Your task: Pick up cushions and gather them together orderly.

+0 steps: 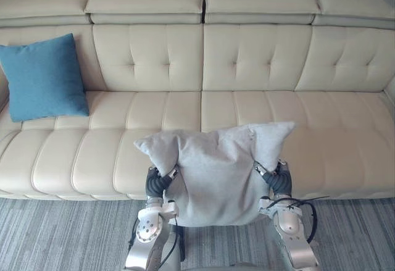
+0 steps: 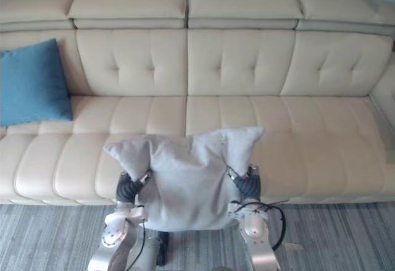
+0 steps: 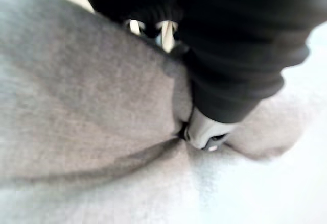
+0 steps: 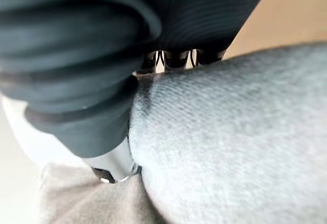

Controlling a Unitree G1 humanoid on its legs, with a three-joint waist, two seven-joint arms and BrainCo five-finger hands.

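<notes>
The grey cushion, pinched between my left hand and right hand, covers the middle of the seat's front edge. The sofa seat is free across centre and right. The blue cushion occupies the left end, leaning on the backrest.

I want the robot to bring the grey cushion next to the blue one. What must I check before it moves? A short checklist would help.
1. Left hand grip on the grey cushion: ok, its thumb pinches the fabric.
2. Right hand grip: ok, its thumb is pressed in likewise.
3. Grey cushion held level: ok, both upper corners sit at similar height.
4. Blue cushion leaning upright at the left end of the sofa: ok.
5. Seat space beside the blue cushion: ok, bare.
6. Floor under the held cushion: cannot tell, hidden.
</notes>
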